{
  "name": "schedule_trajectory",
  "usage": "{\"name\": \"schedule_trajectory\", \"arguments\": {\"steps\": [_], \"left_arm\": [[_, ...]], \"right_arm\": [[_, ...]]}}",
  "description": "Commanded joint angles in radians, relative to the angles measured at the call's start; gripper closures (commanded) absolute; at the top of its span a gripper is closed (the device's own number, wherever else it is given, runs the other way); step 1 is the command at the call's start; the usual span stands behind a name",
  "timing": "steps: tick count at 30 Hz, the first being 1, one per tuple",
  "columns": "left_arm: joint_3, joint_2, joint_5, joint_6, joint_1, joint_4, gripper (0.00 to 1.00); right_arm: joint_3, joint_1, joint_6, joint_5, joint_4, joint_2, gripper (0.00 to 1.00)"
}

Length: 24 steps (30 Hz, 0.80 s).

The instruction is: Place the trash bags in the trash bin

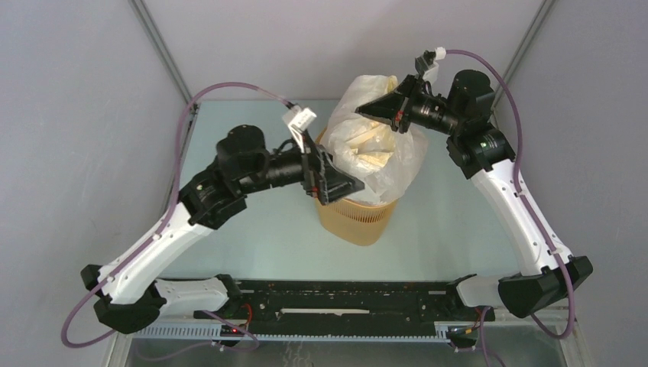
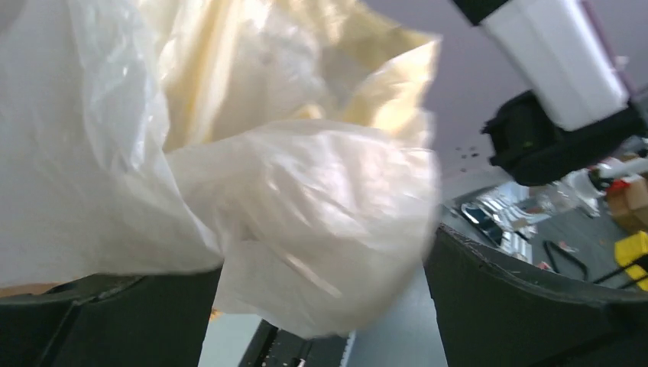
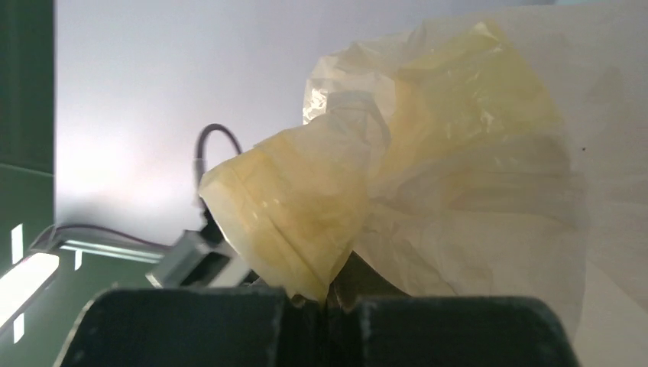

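Observation:
The trash bin (image 1: 359, 218) is orange-yellow and stands upright mid-table. The crinkly cream-white trash bag (image 1: 382, 134) balloons up out of its mouth, with its lower part draped over the bin's right rim. My right gripper (image 1: 376, 112) is above the bin and shut on a fold of the bag's pale yellow rim band (image 3: 290, 206); its jaws (image 3: 325, 302) meet on the plastic. My left gripper (image 1: 340, 183) is at the bin's left rim, open wide. In the left wrist view the bag (image 2: 321, 222) hangs between the fingers (image 2: 527, 306) and lies over the left one.
The right arm's white link (image 2: 558, 61) shows beyond the bag in the left wrist view. Purple cables (image 1: 229, 88) loop over both arms. A black rail (image 1: 344, 302) runs along the near edge. Grey walls and slanted posts (image 1: 164, 50) close the back.

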Motion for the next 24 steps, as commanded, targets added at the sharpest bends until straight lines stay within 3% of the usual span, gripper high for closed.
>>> {"name": "schedule_trajectory", "arguments": {"steps": [1,4,8,14,19,21,24], "left_arm": [[0.010,0.050,-0.232,0.071,-0.011,0.030,0.00],[0.063,0.094,-0.431,0.084,-0.004,-0.065,0.00],[0.096,0.127,-0.497,0.146,0.026,-0.184,0.00],[-0.006,0.025,-0.502,0.213,0.026,-0.177,0.00],[-0.125,-0.142,-0.237,0.261,0.027,-0.067,0.00],[-0.139,-0.185,-0.236,0.252,0.027,-0.074,0.00],[-0.156,-0.223,-0.297,0.230,0.028,-0.105,0.00]], "right_arm": [[0.083,0.028,0.141,-0.046,0.134,0.020,1.00],[0.020,0.030,0.138,-0.029,0.122,0.000,1.00],[-0.156,-0.004,0.167,-0.075,0.228,-0.040,1.00],[-0.181,-0.021,-0.176,-0.115,-0.086,-0.026,1.00],[-0.086,0.005,-0.401,-0.097,-0.319,0.025,1.00],[0.028,0.043,-0.577,0.023,-0.507,0.058,1.00],[0.107,0.127,-0.713,0.240,-0.684,0.099,1.00]]}}
